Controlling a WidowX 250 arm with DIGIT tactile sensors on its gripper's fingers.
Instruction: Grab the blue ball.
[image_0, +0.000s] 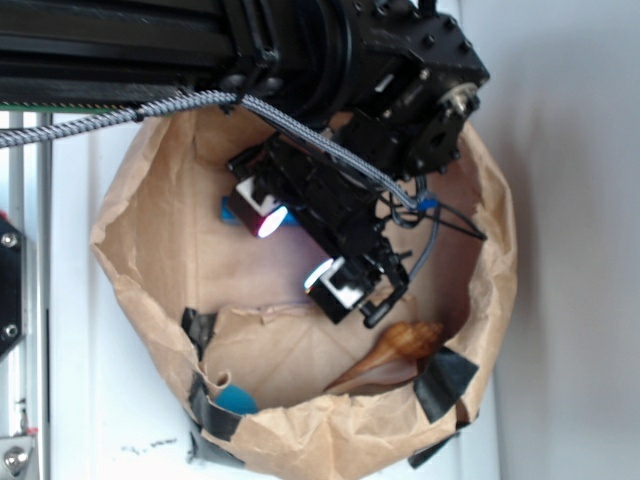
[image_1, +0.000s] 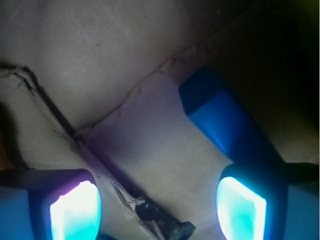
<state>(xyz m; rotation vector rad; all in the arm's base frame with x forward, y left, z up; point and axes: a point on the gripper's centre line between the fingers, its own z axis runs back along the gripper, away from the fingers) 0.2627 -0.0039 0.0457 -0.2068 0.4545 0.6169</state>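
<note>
The blue ball (image_0: 238, 401) lies at the near left inside the brown paper bag (image_0: 140, 250), half hidden behind the rim and next to black tape. My gripper (image_0: 296, 247) hangs over the bag's floor, up and to the right of the ball and well apart from it. Its jaws are open and empty, and the pads (image_0: 270, 222) glow. In the wrist view the gripper (image_1: 159, 210) is open over bare paper and a fold, and I cannot clearly make out the ball there. A flat blue block (image_1: 220, 117) lies by the right finger.
A brown shell (image_0: 392, 356) lies at the bag's near right, close to the gripper. The blue block (image_0: 232, 211) sits at the far left, under the arm. Black tape patches (image_0: 443, 380) hold the raised bag rim. A braided cable (image_0: 300, 130) crosses above.
</note>
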